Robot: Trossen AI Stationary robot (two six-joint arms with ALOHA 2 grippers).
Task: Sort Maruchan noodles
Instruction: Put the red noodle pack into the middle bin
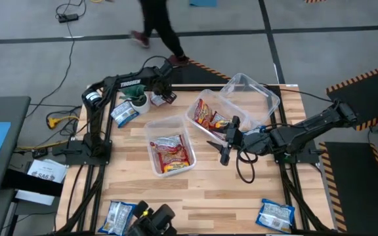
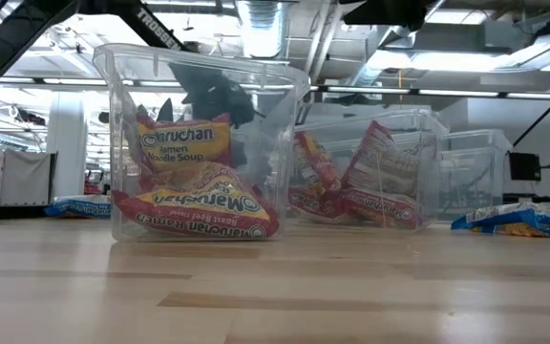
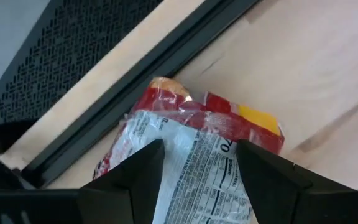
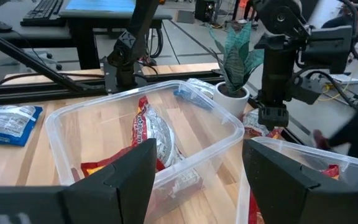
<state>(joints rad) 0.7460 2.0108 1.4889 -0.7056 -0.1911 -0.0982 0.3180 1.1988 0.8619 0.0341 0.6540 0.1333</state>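
Observation:
A red-and-yellow Maruchan packet (image 3: 194,118) lies white back up on the table near the far edge, next to the potted plant (image 1: 136,98). My left gripper (image 3: 201,149) points down over it, open, one finger at each side. My right gripper (image 1: 223,152) hangs open between the clear tubs, touching nothing. The near tub (image 1: 169,152) holds red-orange packets (image 2: 199,205). The middle tub (image 1: 210,118) holds red ones (image 2: 375,182). The far tub (image 1: 253,97) holds nothing that I can see. Blue-and-white packets (image 1: 125,113) (image 1: 118,216) (image 1: 275,214) lie flat on the table. My left gripper comes from above at the red-and-yellow packet's white back (image 3: 197,168), with its fingers (image 3: 143,171) spread over it. The packet lies flat on the table. I cannot tell whether the fingers touch it.
The left arm (image 4: 272,93) stands close to the plant (image 4: 235,62). Black frame rails run along the table's left, right and far edges. A person (image 1: 156,26) walks on the floor beyond the far edge. Bare wood (image 1: 222,196) shows toward the near edge.

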